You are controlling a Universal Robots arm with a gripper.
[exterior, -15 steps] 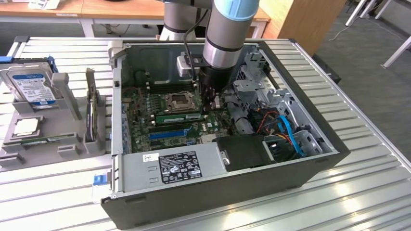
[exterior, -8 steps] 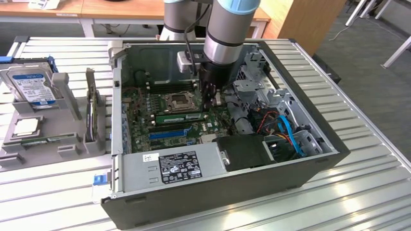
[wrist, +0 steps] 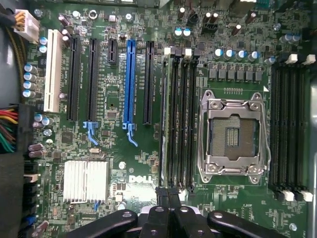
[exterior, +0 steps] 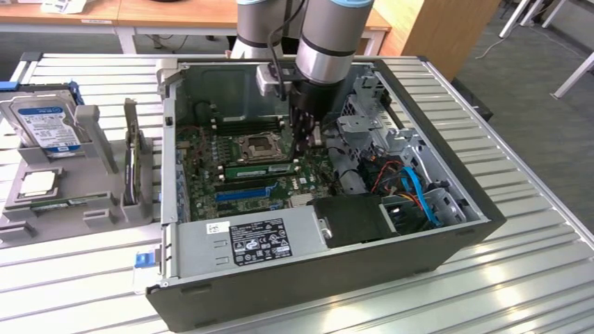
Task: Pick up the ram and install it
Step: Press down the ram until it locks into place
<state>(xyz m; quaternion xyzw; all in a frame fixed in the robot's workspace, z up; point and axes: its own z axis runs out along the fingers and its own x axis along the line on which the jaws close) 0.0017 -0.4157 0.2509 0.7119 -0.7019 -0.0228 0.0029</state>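
Gripper: jaws shut, empty, poised over mobo slots, prob. for pressing.
Ram: green stick seated in slot beside CPU socket, inside PC case; in wrist view, edge-on.

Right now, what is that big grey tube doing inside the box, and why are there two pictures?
That tube is a robot arm. Its gripper, like a pinching hand, is shut and holding nothing. One picture looks from outside; the other comes from a camera on the wrist, looking down at the green motherboard. The box is an open computer case on a metal table. The ram, a green memory stick, stands in a slot near the gripper. A hard drive sits beside the case.
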